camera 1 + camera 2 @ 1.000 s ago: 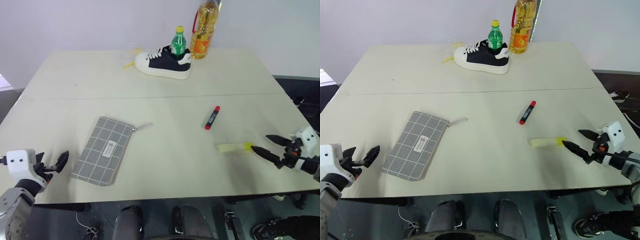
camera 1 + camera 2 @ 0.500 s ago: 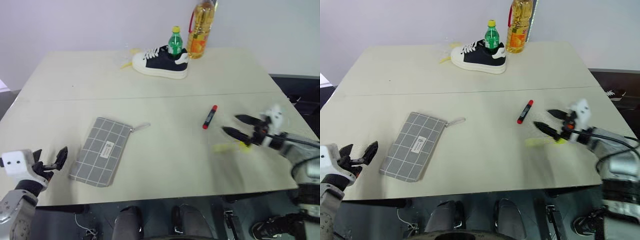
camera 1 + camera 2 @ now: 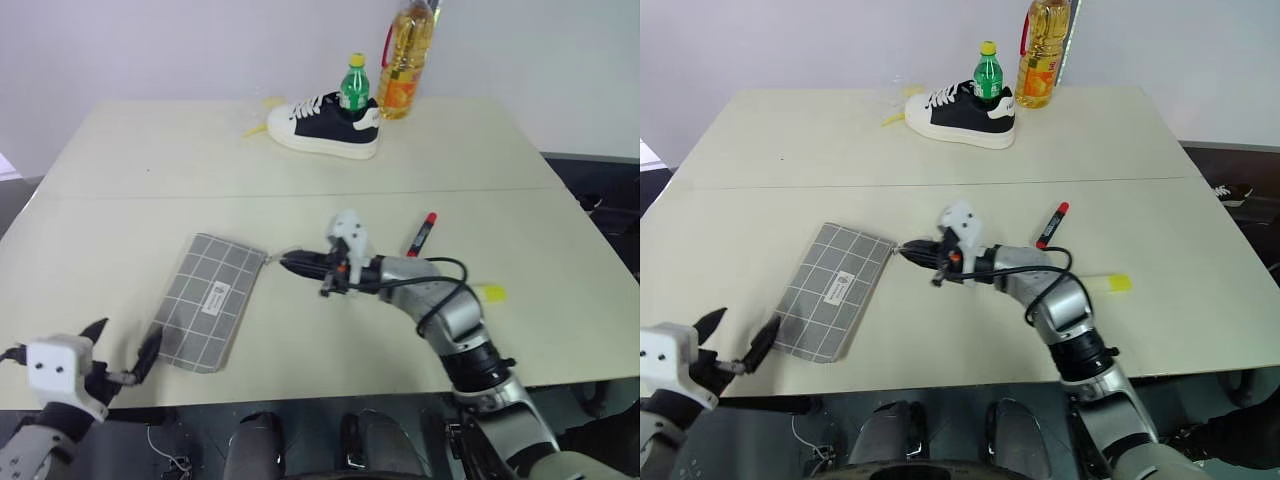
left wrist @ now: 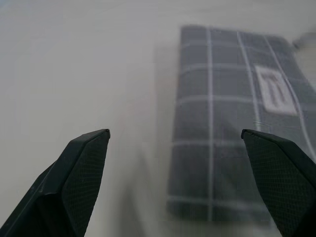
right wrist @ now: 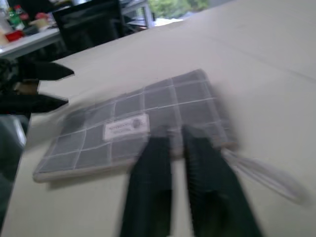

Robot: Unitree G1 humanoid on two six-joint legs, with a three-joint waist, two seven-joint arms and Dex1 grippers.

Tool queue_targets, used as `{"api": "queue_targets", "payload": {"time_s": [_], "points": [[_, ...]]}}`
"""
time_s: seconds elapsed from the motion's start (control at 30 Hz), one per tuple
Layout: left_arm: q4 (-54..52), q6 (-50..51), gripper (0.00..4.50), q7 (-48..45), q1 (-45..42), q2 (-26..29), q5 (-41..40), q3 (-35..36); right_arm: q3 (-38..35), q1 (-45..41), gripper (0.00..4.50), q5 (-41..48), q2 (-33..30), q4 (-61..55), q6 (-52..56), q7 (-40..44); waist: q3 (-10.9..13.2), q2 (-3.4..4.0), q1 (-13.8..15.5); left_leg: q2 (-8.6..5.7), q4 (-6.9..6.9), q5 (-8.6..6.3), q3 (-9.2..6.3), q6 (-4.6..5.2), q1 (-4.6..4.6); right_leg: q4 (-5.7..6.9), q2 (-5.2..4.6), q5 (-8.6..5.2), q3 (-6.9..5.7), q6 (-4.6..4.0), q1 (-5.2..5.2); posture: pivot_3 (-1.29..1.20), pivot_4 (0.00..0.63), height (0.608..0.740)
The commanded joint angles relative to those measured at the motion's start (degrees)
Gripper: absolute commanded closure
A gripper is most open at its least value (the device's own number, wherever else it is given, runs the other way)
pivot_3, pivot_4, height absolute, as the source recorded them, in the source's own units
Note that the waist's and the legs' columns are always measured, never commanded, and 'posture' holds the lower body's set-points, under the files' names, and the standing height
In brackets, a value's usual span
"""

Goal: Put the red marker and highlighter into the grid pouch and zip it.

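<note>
Left gripper point(image 3: 120, 352) hovers wide open off the grid pouch point(image 3: 207, 300). Right gripper point(image 3: 912, 249), closed empty, sits at its zipper pull; unanchored, the pouch may slide. Red marker point(image 3: 423, 234) and highlighter point(image 3: 1106, 284) lie beyond.

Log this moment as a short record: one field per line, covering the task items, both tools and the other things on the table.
grid pouch: flat on the table, near its left front, zipper pull toward the right tool
red marker: lying on the table, outside the pouch
highlighter: lying on the table beyond the right arm, outside the pouch
right tool: shut, tips by the pouch's zipper end; whether it grips the pull is unclear
left tool: open, holding nothing, near the pouch's front corner
far edge of table: shoe, green bottle, oil bottle
</note>
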Motion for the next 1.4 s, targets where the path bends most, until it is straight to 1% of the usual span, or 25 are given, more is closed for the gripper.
{"api": "queue_targets", "payload": {"time_s": [0.03,0.1,0.17,0.33,0.4,0.53,0.77,0.87,0.97,1.1,1.23,1.4], "points": [[-2.8,-6.6,0.0,-4.2,5.1,3.1,7.9,-2.6,1.3,-2.2,4.49,-2.7,1.3,1.1,-0.3,-2.0,0.0,-0.02,0.3,-0.01,0.02,0.0,0.0,-0.01,0.0,-0.01,-0.01,-0.05,0.0,-0.09,0.01,0.0,0.15,0.705],[-2.7,-9.1,0.0,-5.0,6.7,4.3,10.8,-3.4,1.4,-3.1,4.49,-3.2,2.0,2.8,-0.5,-2.3,0.0,-0.04,0.3,-0.04,0.04,-0.01,0.0,-0.02,-0.01,-0.03,-0.05,-0.07,0.0,-0.11,0.01,0.0,0.15,0.705],[-2.5,-10.7,0.0,-4.8,6.4,5.0,12.5,-3.5,1.5,-3.9,4.49,-3.7,2.7,4.3,-0.9,-2.4,0.0,-0.03,0.2,-0.03,0.05,-0.07,0.0,-0.11,-0.02,-0.05,-0.06,-0.05,0.0,-0.14,0.0,0.0,0.15,0.705],[-1.8,-11.0,0.0,-5.2,4.1,7.6,16.2,-4.5,2.3,-4.5,4.49,-5.1,3.3,5.9,-2.0,-1.8,0.0,-0.02,-0.1,0.04,-0.03,-0.01,0.0,-0.02,-0.02,-0.03,-0.03,-0.04,0.0,-0.13,-0.06,0.0,0.15,0.705],[-0.6,-11.2,0.0,-5.3,2.4,9.7,20.0,-6.3,2.5,-4.5,4.49,-5.5,3.7,6.3,-2.3,-1.7,0.0,-0.02,-0.1,0.04,-0.06,0.0,0.0,0.0,-0.02,-0.01,0.01,0.0,0.0,-0.05,-0.06,0.0,0.15,0.705],[1.0,-12.1,0.0,-5.6,0.4,12.4,24.6,-9.1,3.4,-4.7,4.49,-6.3,5.5,7.9,-1.9,-2.3,0.0,0.0,-0.2,0.04,-0.06,0.0,0.0,0.0,-0.02,0.04,0.06,0.07,0.0,0.06,-0.08,0.0,0.15,0.705],[1.5,-11.9,0.0,-6.1,-2.0,12.9,24.8,-10.1,7.5,-6.4,4.49,-9.9,11.8,13.3,-1.2,-4.7,0.0,0.03,0.0,0.04,-0.04,0.0,0.01,0.0,0.0,0.06,0.03,0.07,0.0,0.05,-0.06,0.0,0.15,0.705],[1.4,-11.6,0.0,-6.0,-2.8,12.8,24.5,-10.4,10.1,-6.7,4.49,-12.7,13.0,15.9,-1.3,-5.6,0.0,0.03,0.0,0.02,-0.01,0.0,0.01,0.0,0.0,0.06,0.01,0.07,0.0,0.05,-0.05,0.0,0.15,0.705],[1.1,-11.5,0.0,-5.9,-2.9,12.8,24.5,-10.1,14.4,-7.5,4.49,-16.2,12.8,19.5,1.5,-5.0,0.0,0.03,-0.1,0.02,0.0,0.0,0.01,0.0,0.0,0.06,0.0,0.07,0.0,0.04,-0.04,0.0,0.15,0.705],[-0.1,-11.5,0.0,-5.9,-1.9,12.3,23.9,-9.2,14.4,-8.1,4.49,-17.3,13.0,21.0,3.4,-5.2,-0.1,0.16,-0.2,0.03,-0.01,0.0,0.01,0.0,0.02,0.08,0.01,0.08,0.0,0.05,-0.04,0.0,0.15,0.705],[-2.2,-12.4,0.0,-6.7,1.1,11.8,22.8,-7.5,14.1,-8.1,4.49,-16.9,13.3,21.4,4.9,-4.4,-0.2,0.15,-0.3,0.05,-0.02,0.0,0.01,-0.01,0.02,0.08,0.0,0.07,0.0,0.05,-0.05,0.0,0.15,0.705],[-3.7,-11.5,0.0,-9.0,3.6,12.8,22.4,-7.3,13.7,-8.1,4.49,-16.9,13.8,21.7,5.7,-3.9,-0.2,0.18,-0.3,0.07,-0.03,-0.01,0.01,-0.01,0.03,0.08,-0.01,0.07,0.0,0.04,-0.06,0.0,0.15,0.705]]}}
